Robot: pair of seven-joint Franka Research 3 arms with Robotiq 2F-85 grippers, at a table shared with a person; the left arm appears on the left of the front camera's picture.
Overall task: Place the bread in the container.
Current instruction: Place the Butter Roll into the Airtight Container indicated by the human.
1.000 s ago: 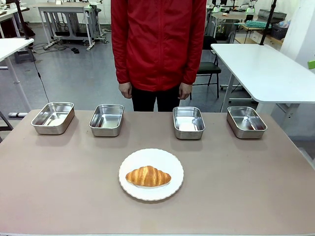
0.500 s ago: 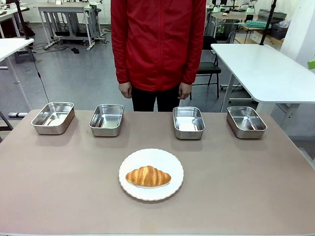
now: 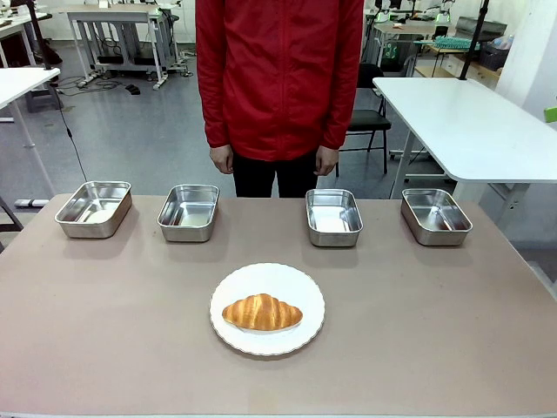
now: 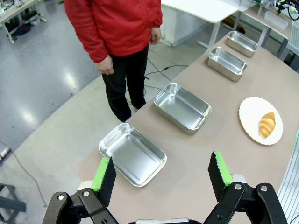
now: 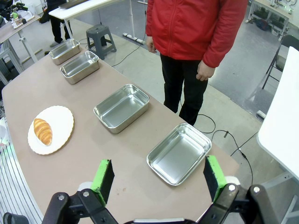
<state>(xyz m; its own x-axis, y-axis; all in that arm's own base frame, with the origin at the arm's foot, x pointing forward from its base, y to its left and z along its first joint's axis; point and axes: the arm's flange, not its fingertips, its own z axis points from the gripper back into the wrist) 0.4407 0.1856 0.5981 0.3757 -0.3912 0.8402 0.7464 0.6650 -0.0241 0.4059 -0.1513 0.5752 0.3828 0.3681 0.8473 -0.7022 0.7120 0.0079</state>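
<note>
Front view: bread (image 3: 262,312) golden-brown, crescent, ridged segments, glossy top; lies across middle of white plate (image 3: 296,283), toward 6 o'clock on table (image 3: 435,331). Steel container (image 3: 94,207), container (image 3: 189,210), container (image 3: 333,214), container (image 3: 435,213) in row toward 12 o'clock, well apart from bread. Table matte taupe. Person (image 3: 278,78) in red jacket at far edge, hands hanging. Grey floor, white tables behind.

Left wrist view: left gripper (image 4: 161,162) jaws spread wide, nothing between green pads (image 4: 103,173). Bread (image 4: 267,125) at 3 o'clock, on plate.

Right wrist view: right gripper (image 5: 158,164) gaping wide, holding nothing. Bread (image 5: 43,131) at 9 o'clock, on plate.
</note>
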